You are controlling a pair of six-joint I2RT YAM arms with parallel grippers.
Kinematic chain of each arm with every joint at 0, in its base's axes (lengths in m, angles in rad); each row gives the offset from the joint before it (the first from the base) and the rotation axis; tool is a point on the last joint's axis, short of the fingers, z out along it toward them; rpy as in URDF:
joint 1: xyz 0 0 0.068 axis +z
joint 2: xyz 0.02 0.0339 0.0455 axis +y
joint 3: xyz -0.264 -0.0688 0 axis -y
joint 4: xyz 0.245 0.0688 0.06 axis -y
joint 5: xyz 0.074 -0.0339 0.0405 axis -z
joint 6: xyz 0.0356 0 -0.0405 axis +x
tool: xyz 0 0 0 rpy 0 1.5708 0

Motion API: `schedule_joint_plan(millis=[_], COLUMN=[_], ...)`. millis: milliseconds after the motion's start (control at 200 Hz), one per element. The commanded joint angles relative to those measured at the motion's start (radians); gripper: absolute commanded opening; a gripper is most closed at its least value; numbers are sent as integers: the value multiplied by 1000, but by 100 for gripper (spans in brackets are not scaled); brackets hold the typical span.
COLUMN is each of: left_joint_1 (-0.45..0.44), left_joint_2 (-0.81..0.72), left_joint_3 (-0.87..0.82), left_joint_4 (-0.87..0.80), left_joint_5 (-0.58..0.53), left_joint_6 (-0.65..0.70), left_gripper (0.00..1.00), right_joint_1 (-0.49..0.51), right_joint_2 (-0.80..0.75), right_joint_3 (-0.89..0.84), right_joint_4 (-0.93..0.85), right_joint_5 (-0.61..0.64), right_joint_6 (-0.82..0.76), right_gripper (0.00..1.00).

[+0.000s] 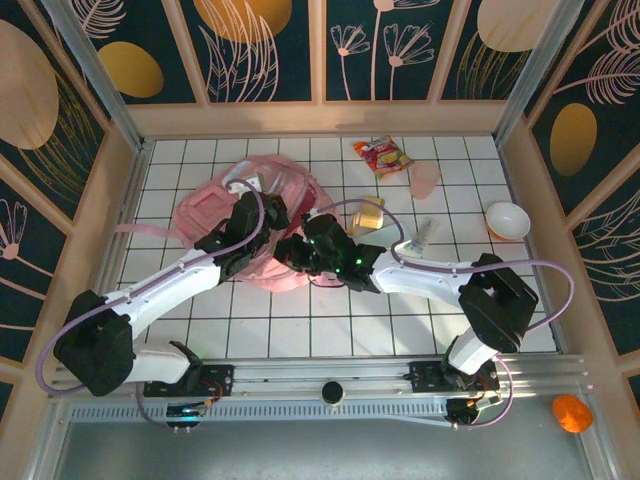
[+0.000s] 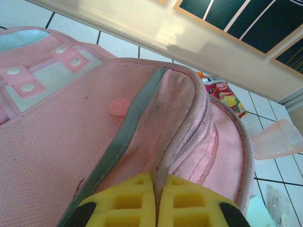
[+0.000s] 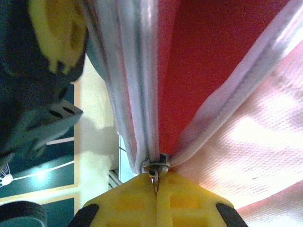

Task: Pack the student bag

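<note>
student bag (image 1: pixel 205 212) | pink, soft | lying flat, left of centre | zip (image 3: pixel 156 166) seemingly part-open

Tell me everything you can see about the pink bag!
The student bag is big, soft, pink mesh fabric with paler panels, snap tabs and grey trim. It lies on the tiled table. Its zip is partly open, showing red lining. The left tool pinches its edge; the right tool pinches the zip pull.

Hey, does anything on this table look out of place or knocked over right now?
Two things. The pink cup lies tipped on its side by the snack packet, not upright. And an orange object sits off the tiled table, on the grey ledge at the near right. Nothing looks spilled.
</note>
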Motion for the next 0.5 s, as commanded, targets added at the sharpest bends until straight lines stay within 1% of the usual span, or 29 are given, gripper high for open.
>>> schedule_joint_plan(millis=[0, 125, 160, 230, 275, 315, 370, 440, 495], left_joint_1=[-6, -6, -6, -5, -4, -3, -4, -3, -2], left_joint_2=[-1, -3, -12, -34, -51, -65, -82, -107, -125], left_joint_3=[83, 80, 72, 50, 36, 21, -2, -28, -48], left_joint_4=[228, 242, 249, 258, 258, 263, 274, 278, 275], left_joint_5=[-31, 24, 39, 58, 60, 64, 80, 117, 178], left_joint_6=[10, 70, 100, 168, 216, 266, 334, 428, 517], left_gripper=[0, 0, 0, 0, 0, 0, 0, 0, 0], right_joint_1=[50, 45, 41, 31, 20, 5, -28, -74, -113], right_joint_2=[19, -2, -18, -59, -92, -124, -164, -210, -236], right_joint_3=[5, -5, -5, -4, -9, -13, -17, -12, -6], right_joint_4=[-21, -29, -41, -85, -115, -136, -169, -210, -227], right_joint_5=[-115, -94, -84, -53, -37, -38, -53, -79, -103], right_joint_6=[32, 17, 6, -18, -33, -46, -68, -91, -111], right_gripper=[0, 0, 8, 32, 41, 46, 49, 52, 53])
